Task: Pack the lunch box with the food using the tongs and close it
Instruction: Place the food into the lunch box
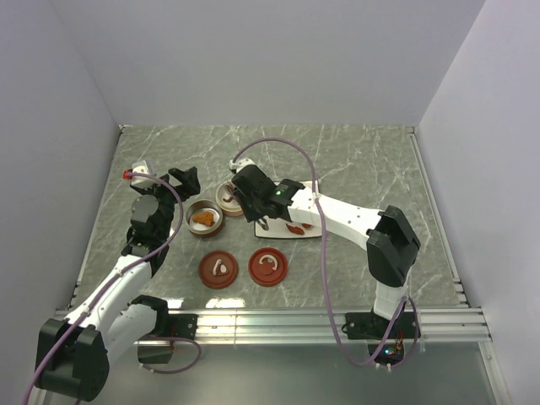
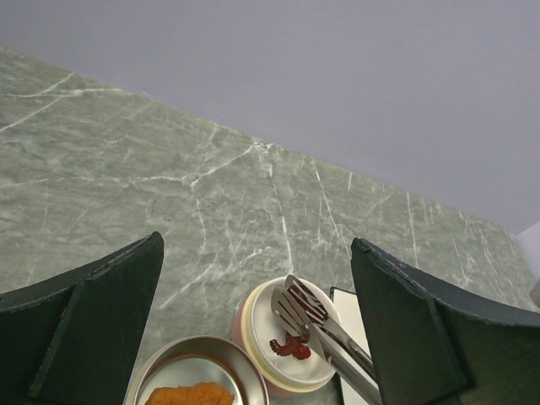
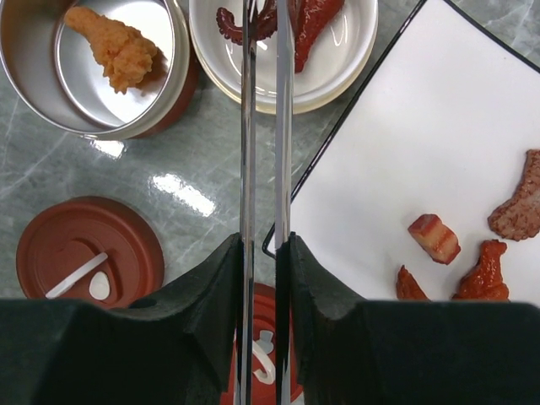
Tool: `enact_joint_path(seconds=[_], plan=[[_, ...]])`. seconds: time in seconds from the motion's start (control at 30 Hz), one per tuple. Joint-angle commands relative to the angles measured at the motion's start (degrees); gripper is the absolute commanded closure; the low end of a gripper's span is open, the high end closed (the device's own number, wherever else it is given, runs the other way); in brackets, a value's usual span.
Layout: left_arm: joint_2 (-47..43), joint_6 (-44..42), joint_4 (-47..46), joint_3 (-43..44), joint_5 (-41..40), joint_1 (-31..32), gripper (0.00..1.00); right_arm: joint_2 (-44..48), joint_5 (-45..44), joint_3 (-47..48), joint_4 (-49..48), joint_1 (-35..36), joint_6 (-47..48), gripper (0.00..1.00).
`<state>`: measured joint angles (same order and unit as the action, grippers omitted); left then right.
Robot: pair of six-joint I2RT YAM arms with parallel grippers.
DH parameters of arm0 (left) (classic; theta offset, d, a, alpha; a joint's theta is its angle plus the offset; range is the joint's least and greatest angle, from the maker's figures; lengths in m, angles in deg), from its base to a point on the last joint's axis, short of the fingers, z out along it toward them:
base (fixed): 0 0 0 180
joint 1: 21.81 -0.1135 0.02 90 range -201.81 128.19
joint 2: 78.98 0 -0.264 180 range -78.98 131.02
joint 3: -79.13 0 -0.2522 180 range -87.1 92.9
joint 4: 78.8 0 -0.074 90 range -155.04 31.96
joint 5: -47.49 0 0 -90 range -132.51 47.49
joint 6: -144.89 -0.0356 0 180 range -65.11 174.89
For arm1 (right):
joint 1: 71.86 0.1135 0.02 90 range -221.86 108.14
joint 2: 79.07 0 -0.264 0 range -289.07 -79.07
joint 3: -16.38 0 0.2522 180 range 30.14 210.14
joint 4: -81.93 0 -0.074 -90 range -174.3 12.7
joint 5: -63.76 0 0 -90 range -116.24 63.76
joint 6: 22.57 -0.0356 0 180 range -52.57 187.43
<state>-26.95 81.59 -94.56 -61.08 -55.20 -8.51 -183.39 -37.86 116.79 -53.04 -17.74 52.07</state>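
Note:
My right gripper (image 3: 263,245) (image 1: 253,199) is shut on the silver tongs (image 3: 247,126) (image 2: 325,333), squeezing their two arms near together. The tongs' slotted tips reach over the white-lined round lunch box bowl (image 3: 337,59) (image 2: 253,337) with a dark red piece of food (image 3: 312,21) between them. A curly red piece (image 2: 291,346) lies in that bowl. Beside it the steel-lined container (image 3: 25,76) (image 1: 204,218) holds an orange piece (image 3: 114,46). More food (image 3: 434,238) lies on the white plate (image 3: 422,126). My left gripper (image 2: 257,245) (image 1: 180,180) hangs open to the left of both containers, holding nothing.
Two red-brown lids (image 1: 218,269) (image 1: 268,266) with white handles lie on the marble table in front of the containers; one (image 3: 84,249) shows left of my right fingers. The plate (image 1: 287,235) lies under the right arm. White walls enclose the table.

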Motion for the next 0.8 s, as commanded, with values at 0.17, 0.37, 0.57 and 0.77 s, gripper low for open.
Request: enact_joint_path(seconds=[0.17,0.37,0.57,0.77], plan=[[0.4,0.5,-2.7,0.3,0.7,-0.3,0.01,0.4,-1.7,3.2,-1.1,0.3,0.9,0.59],[0.5,0.5,-2.7,0.3,0.7,-0.3,0.01,1.1,-1.9,3.1,-1.3,0.3,0.9,0.53],[0.6,0.5,-2.7,0.3,0.6,-0.3,0.01,3.9,-3.0,1.9,-2.2,0.3,0.3,0.53],[0.7,0.5,-2.8,0.3,0.8,-0.3,0.0,9.3,-4.5,-2.0,-4.5,0.3,-0.5,0.53]])
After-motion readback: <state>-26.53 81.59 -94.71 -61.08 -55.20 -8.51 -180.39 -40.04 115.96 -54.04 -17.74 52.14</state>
